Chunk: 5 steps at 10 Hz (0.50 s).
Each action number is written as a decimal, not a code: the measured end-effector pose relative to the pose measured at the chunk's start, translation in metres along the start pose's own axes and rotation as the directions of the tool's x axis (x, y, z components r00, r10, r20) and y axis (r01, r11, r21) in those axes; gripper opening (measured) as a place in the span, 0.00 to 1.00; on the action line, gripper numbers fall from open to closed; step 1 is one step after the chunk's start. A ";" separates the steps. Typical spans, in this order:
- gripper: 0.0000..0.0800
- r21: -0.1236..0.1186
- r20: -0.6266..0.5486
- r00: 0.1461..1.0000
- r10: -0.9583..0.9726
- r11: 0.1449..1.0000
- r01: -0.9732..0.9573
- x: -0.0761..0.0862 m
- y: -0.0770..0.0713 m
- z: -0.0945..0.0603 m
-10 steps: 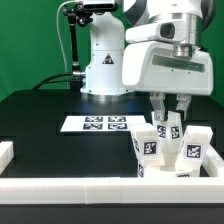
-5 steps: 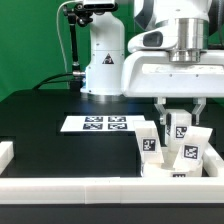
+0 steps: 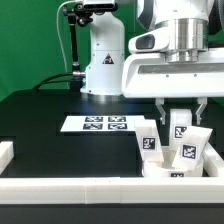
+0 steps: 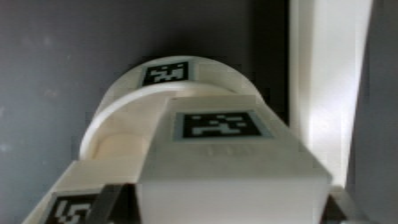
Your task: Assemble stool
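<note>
The stool stands upside down at the exterior view's front right: the white round seat (image 3: 172, 171) lies low, with white blocky tagged legs pointing up from it. One leg (image 3: 148, 143) is on the left and another leg (image 3: 190, 151) is on the right. My gripper (image 3: 180, 114) hangs over the rear leg (image 3: 180, 126), with a finger on each side of it. In the wrist view this leg (image 4: 217, 150) fills the space between the dark fingertips (image 4: 118, 196) of my gripper (image 4: 228, 205). The rounded seat (image 4: 157, 82) shows beyond it.
The marker board (image 3: 97, 123) lies on the black table to the exterior view's left of the stool. White border rails run along the front (image 3: 90, 186) and left (image 3: 8, 151). One rail shows in the wrist view (image 4: 331, 70). The robot base (image 3: 100, 60) stands behind.
Over the last second the hand turned about its vertical axis and shifted slightly to the exterior view's right, staying on the rear leg. Since half a second ago almost nothing has moved.
</note>
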State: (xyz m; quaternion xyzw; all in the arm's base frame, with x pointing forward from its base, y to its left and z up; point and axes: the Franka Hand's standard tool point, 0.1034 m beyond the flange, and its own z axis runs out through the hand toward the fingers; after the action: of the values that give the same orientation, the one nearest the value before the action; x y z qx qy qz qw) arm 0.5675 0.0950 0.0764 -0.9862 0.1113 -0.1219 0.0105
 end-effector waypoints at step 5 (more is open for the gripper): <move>0.43 0.019 0.012 0.948 0.317 0.948 -0.317 -0.002 -0.003 0.000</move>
State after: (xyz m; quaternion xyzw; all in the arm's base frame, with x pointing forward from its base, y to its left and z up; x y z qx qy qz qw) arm 0.5660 0.0984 0.0762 -0.9559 0.2670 -0.1153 0.0407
